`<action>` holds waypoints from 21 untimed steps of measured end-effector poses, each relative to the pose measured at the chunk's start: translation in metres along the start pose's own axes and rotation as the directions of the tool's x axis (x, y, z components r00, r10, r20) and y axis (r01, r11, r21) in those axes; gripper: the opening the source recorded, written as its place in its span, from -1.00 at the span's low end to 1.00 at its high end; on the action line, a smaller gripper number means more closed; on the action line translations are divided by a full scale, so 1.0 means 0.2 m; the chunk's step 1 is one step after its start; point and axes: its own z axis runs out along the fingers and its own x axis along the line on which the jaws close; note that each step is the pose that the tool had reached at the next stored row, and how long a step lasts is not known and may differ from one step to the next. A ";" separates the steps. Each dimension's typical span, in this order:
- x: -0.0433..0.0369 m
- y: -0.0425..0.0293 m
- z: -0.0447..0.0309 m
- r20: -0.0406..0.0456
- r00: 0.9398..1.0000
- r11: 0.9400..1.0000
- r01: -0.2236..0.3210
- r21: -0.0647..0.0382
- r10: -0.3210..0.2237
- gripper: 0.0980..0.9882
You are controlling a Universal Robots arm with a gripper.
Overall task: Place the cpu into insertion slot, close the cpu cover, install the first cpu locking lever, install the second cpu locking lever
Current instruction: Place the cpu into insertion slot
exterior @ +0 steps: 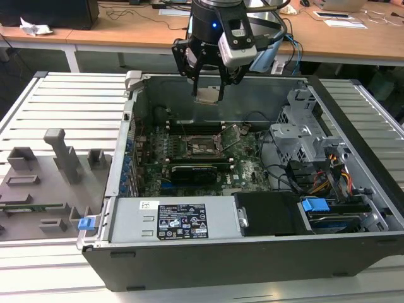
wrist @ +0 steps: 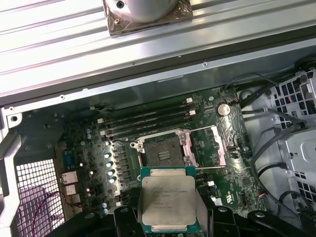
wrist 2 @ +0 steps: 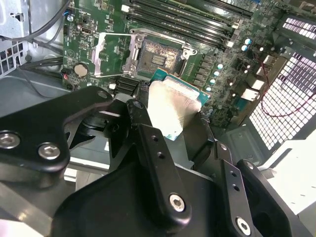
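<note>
My gripper (exterior: 208, 87) hangs above the open computer case, shut on the cpu (exterior: 208, 95), a flat square chip with a silver-grey top. Both wrist views show the cpu (wrist: 168, 200) (wrist 2: 173, 106) clamped by its edges between the black fingers (wrist 2: 140, 111). Below it on the green motherboard lies the insertion slot (wrist: 165, 150) (wrist 2: 154, 55) (exterior: 203, 144), open and bare. The cpu cover (wrist: 218, 145) (wrist 2: 111, 54) is flipped back flat beside the slot. Thin metal levers (wrist: 200, 129) stand released along the socket frame.
Long memory slots (wrist: 148, 118) run beside the socket. A black expansion card (exterior: 196, 170), a grey power supply (exterior: 170, 218), a metal drive cage (exterior: 303, 136) and cables (exterior: 334, 177) crowd the case. A grey fixture plate (exterior: 44, 177) lies at the exterior view's left.
</note>
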 end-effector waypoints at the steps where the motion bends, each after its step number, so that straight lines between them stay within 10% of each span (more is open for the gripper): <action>1: 0.000 0.000 0.000 0.000 1.000 1.000 -0.002 0.000 0.002 -0.04; 21: 0.000 0.000 0.003 0.009 0.995 0.995 -0.099 -0.002 0.099 -0.04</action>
